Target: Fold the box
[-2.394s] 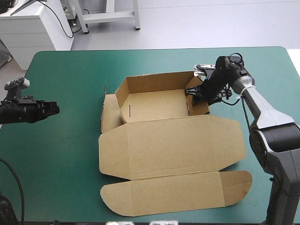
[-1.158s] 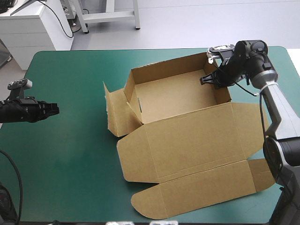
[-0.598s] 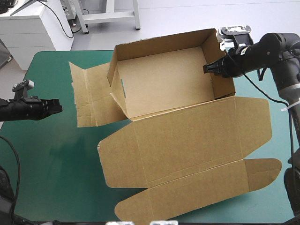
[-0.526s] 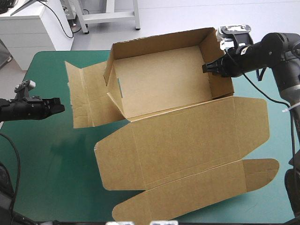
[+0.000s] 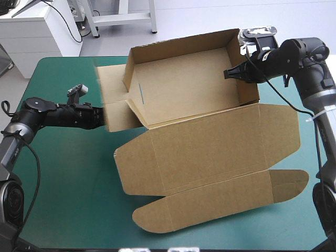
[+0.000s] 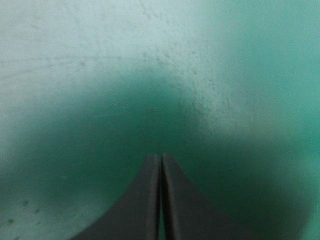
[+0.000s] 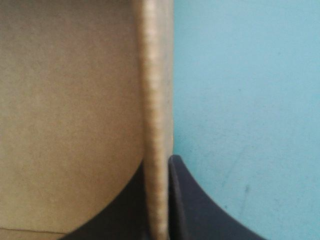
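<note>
Reaching in since earlier, the left jaws, pressed together and empty, meet the loose side flap (image 5: 113, 97) of the box (image 5: 210, 152). It hangs tilted over the surface (image 5: 63, 199), with the right jaws pinching its end wall (image 5: 249, 86). A hard push could twist it free.

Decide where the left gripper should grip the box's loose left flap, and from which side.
Probably its free outer edge, approached from the left of the table: the left flap juts out as a thin sheet, and the right gripper pinches the opposite wall.
</note>
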You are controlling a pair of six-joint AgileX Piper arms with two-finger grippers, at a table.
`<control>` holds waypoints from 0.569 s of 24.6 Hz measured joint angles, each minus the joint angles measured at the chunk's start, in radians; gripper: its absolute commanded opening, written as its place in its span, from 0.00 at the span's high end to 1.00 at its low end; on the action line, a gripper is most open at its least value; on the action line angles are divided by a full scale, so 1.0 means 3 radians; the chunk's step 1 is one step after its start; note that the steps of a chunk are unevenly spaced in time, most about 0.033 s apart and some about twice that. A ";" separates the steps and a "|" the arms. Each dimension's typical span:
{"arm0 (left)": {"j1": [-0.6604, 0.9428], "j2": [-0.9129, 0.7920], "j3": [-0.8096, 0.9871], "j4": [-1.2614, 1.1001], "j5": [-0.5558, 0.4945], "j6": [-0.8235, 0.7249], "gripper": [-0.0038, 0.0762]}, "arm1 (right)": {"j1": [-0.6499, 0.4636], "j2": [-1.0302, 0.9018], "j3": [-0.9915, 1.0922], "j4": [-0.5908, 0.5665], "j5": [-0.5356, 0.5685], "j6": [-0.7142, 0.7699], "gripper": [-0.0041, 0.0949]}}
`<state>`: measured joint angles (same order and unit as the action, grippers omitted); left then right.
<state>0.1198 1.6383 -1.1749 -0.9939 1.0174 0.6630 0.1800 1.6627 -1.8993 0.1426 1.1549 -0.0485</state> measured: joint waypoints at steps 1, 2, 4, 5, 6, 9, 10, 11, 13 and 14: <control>-0.0055 -0.0038 0.0000 -0.0044 -0.0005 0.0000 0.96 | 0.0000 0.0028 0.0000 -0.0069 -0.0009 0.0016 0.96; -0.0110 -0.0073 0.0000 -0.0106 -0.0012 0.0000 0.96 | 0.0000 0.0049 0.0000 -0.0110 -0.0016 0.0028 0.96; -0.0205 -0.0132 0.0000 -0.0284 -0.0022 0.0009 0.96 | 0.0000 0.0104 0.0000 -0.0177 -0.0017 0.0033 0.96; -0.0257 -0.0158 0.0000 -0.0369 -0.0024 0.0014 0.96 | 0.0000 0.0130 0.0000 -0.0185 -0.0019 0.0043 0.96; -0.0306 -0.0171 0.0000 -0.0449 -0.0028 0.0017 0.96 | 0.0000 0.0151 0.0000 -0.0189 -0.0021 0.0060 0.96; -0.0416 -0.0182 0.0000 -0.0625 -0.0056 0.0034 0.96 | 0.0000 0.0190 0.0003 -0.0177 -0.0018 0.0094 0.96; -0.0460 -0.0182 0.0000 -0.0700 -0.0095 0.0043 0.96 | 0.0000 0.0198 0.0006 -0.0169 -0.0014 0.0100 0.96; -0.0469 -0.0182 0.0000 -0.0734 -0.0111 0.0042 0.96 | 0.0000 0.0201 0.0005 -0.0169 -0.0014 0.0108 0.96; -0.0472 -0.0182 -0.0027 -0.0810 -0.0129 0.0046 0.96 | 0.0000 0.0201 0.0005 -0.0169 0.0001 0.0108 0.96; -0.0472 -0.0182 -0.0077 -0.0831 -0.0129 0.0058 0.96 | 0.0000 0.0201 0.0005 -0.0179 0.0023 0.0112 0.96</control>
<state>-0.0219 1.5838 -1.1979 -1.2432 0.9786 0.6803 0.1800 1.7229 -1.8976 0.0888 1.1618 -0.0150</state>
